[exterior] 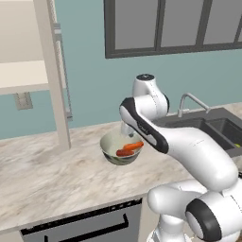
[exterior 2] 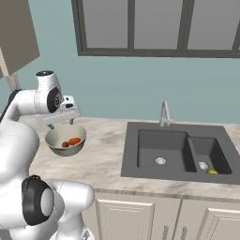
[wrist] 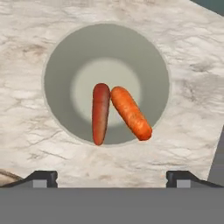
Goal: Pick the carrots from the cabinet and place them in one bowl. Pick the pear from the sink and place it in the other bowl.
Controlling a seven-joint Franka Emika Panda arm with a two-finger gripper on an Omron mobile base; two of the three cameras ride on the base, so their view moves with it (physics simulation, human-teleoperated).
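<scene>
With both small orange-red tapered carrots (wrist: pixel 118 113) lying in the round cream-lined bowl (wrist: pixel 57 65) beneath the spread, empty gripper (wrist: pixel 111 177), left the small yellow-green pear (exterior 2: pixel 212 171) in the dark grey sink (exterior 2: pixel 140 164).

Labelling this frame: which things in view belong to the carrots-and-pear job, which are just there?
Job:
- carrots, both lying in the bowl
- pear, in the sink's right basin
- cabinet
- gripper, open above the bowl

Just there:
- faucet
- window
- counter
- oven front below the counter
</scene>
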